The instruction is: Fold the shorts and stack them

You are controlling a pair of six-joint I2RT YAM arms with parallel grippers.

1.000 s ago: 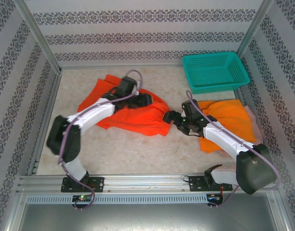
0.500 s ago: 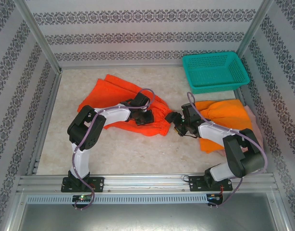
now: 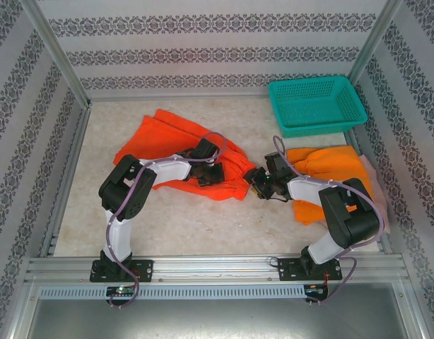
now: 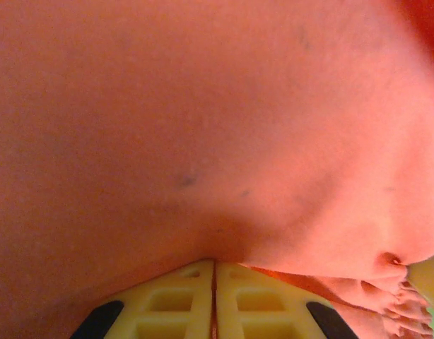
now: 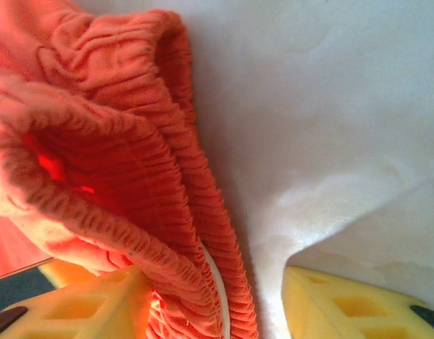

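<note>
Near centre, bright orange cloth shorts [image 3: 160, 134] are held by shut left jaws.
Open right jaws should be shut fully on the gathered waistband [image 5: 196, 212] before lifting.

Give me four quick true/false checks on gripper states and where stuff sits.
1. The left gripper is shut, pinching the red-orange shorts. True.
2. The teal basket sits at the front left of the table. False: it is in the back right corner.
3. The right gripper has its jaws apart around the elastic waistband. True.
4. The folded orange shorts lie left of the red-orange pair. False: they lie to its right, in front of the basket.
</note>
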